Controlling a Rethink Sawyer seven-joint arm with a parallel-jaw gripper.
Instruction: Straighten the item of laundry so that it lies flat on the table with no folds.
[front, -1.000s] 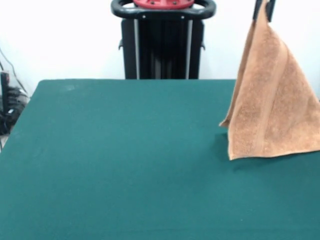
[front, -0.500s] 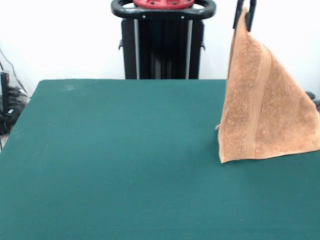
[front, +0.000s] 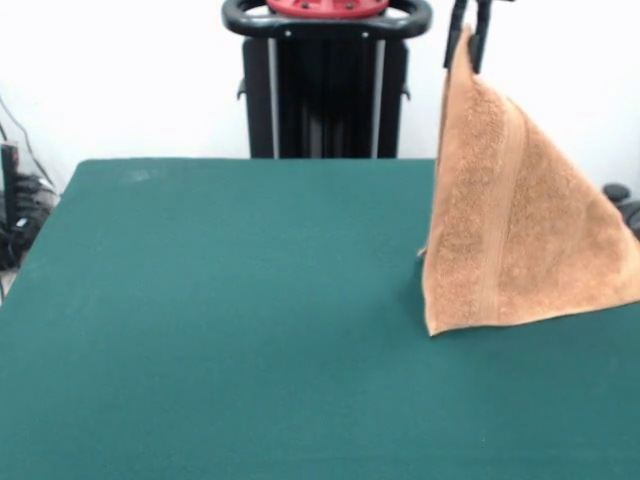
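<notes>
Orange-tan towel (front: 520, 220), one, hung by a corner.
One gripper (front: 466, 38), jaws pinched on that corner; lower edge rests near the green tabletop (front: 220, 300) right edge.

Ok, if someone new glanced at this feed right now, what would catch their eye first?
The orange-tan terry towel hanging like a tent at the picture's right, its top corner pinched in the robot's black hand at the top edge, its lower edge at the table. Next, the wide dark green felt-covered table and the black pedestal behind it.
</notes>
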